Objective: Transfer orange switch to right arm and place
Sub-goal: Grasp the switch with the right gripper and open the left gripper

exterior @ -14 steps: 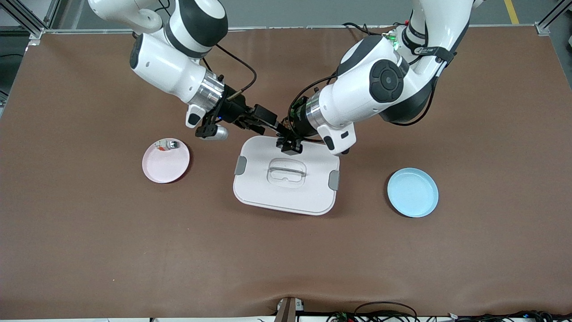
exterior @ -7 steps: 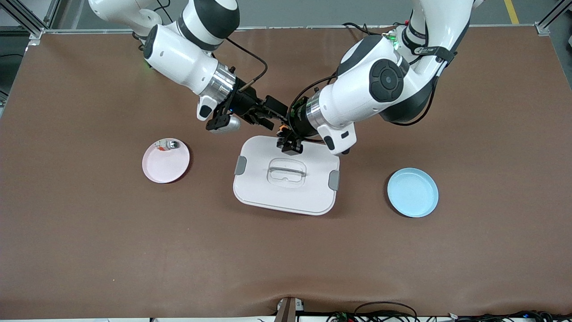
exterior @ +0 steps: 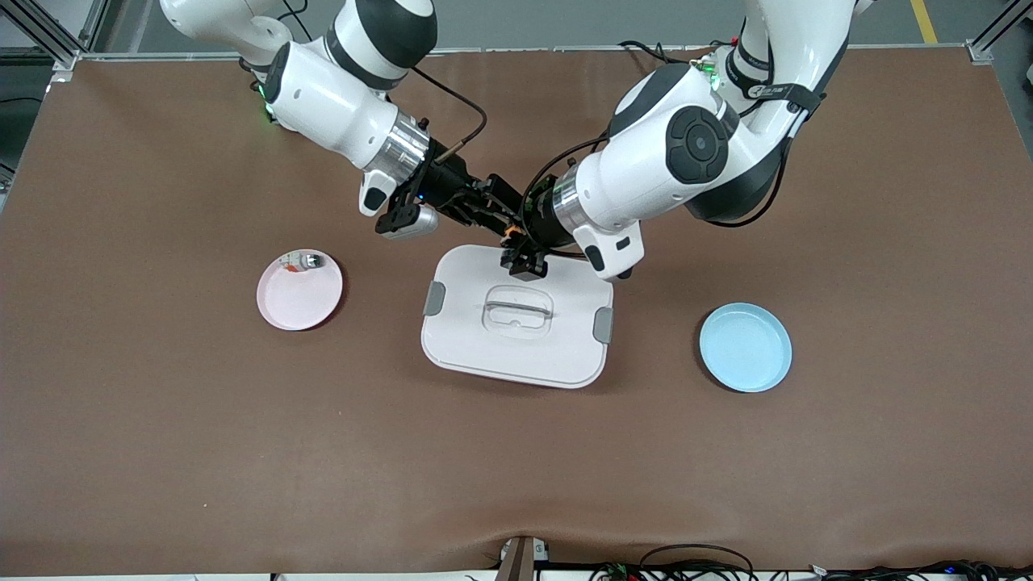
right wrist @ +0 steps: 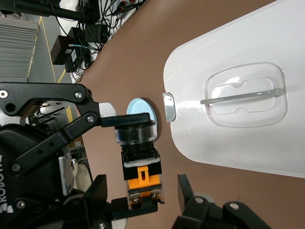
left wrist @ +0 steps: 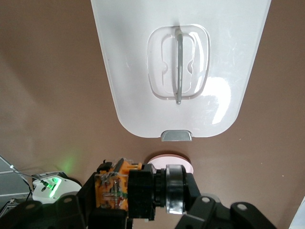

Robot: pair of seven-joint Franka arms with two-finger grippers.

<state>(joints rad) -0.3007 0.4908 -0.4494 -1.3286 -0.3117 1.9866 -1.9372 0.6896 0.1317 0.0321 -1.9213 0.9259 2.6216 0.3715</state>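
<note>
Both grippers meet above the white lid's (exterior: 516,323) edge nearest the robots' bases. Left gripper (exterior: 523,252) is clamped on the orange switch (right wrist: 139,157); right gripper (right wrist: 138,198) is spread around its rear block, not yet closed. Handover and placing remain undone.

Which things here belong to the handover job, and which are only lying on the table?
Job:
- orange switch, held in the left gripper
- right gripper, open around the switch

Lying about:
- white lid
- pink plate holding a small part
- blue plate
</note>
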